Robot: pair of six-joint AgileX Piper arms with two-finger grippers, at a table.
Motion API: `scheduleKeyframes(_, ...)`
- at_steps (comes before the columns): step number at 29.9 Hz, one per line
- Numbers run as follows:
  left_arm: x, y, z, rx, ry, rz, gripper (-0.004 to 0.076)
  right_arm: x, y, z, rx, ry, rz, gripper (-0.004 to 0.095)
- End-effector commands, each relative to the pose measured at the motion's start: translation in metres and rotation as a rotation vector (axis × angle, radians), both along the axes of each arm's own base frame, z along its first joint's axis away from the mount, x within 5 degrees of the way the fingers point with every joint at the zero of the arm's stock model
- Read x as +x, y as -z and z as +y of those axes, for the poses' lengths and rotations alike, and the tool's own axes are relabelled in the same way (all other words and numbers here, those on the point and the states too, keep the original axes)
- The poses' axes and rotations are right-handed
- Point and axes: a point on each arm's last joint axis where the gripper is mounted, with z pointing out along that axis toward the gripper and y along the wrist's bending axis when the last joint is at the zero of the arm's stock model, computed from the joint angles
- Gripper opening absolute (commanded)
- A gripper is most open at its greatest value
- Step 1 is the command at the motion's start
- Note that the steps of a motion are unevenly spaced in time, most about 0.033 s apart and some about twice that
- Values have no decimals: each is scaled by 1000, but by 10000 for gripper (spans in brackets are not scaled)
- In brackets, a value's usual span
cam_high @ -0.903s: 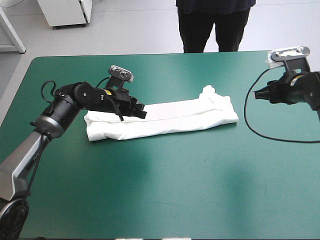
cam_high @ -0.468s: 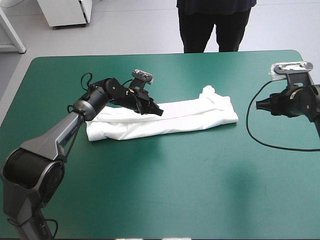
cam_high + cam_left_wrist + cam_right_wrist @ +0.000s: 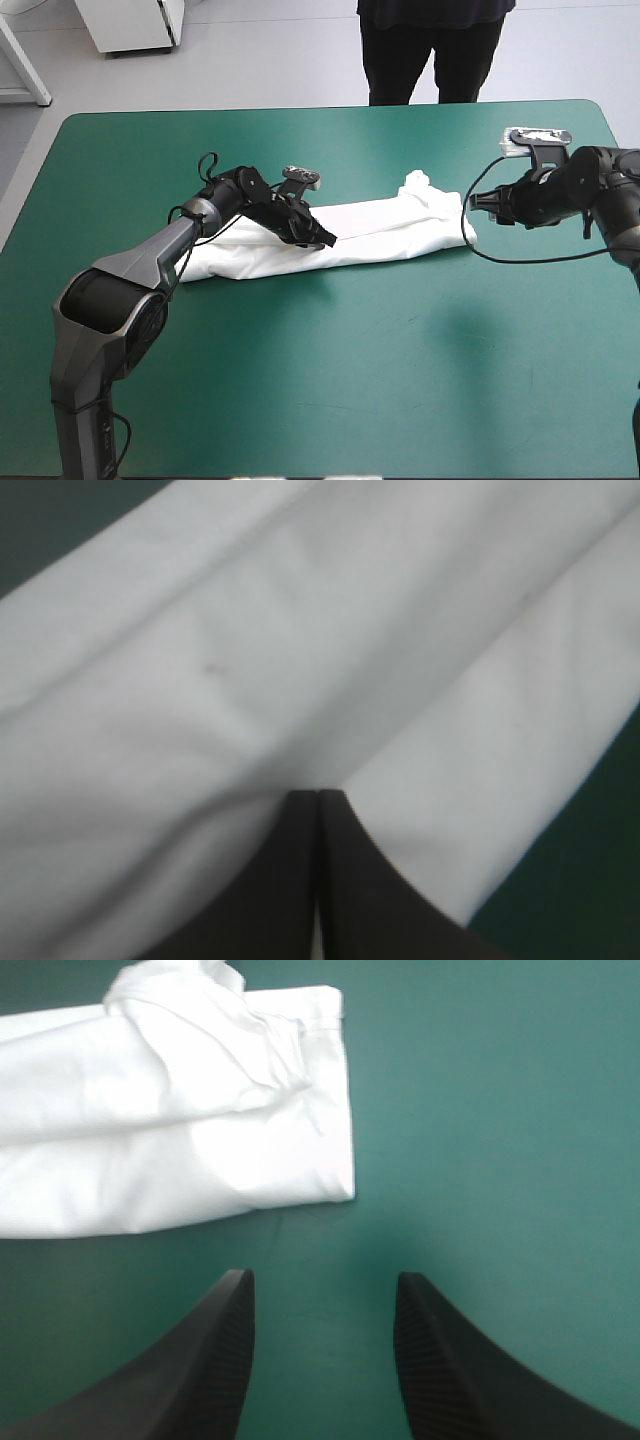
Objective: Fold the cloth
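Note:
The white T-shirt (image 3: 390, 232) lies on the table's far half, folded into a long strip running left to right, with a bunched sleeve at its far right corner. My left gripper (image 3: 326, 240) sits low over the strip's middle. In the left wrist view its fingers meet in a point (image 3: 318, 798) pressed into the white T-shirt (image 3: 250, 650), with a thin pale line of cloth between them. My right gripper (image 3: 480, 204) hovers just off the shirt's right end. It is open (image 3: 322, 1280), and the T-shirt's hemmed end (image 3: 200, 1150) lies a little ahead of it.
The teal-green cover (image 3: 350, 380) stretches wide between the shirt and the table's near edge. More bare cover lies to the right of the shirt's end (image 3: 500, 1110).
My left gripper has travelled rightward along the shirt, and the shirt's left end has stayed where it was. My right gripper has swung in from the table's right edge to the shirt's right end.

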Motion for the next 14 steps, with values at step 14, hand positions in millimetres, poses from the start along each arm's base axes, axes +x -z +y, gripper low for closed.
scheduleKeyframes(14, -10, -35, -4, -66, 42, 7, -22, 61, 38, -34, 317, 6, 107, 464)
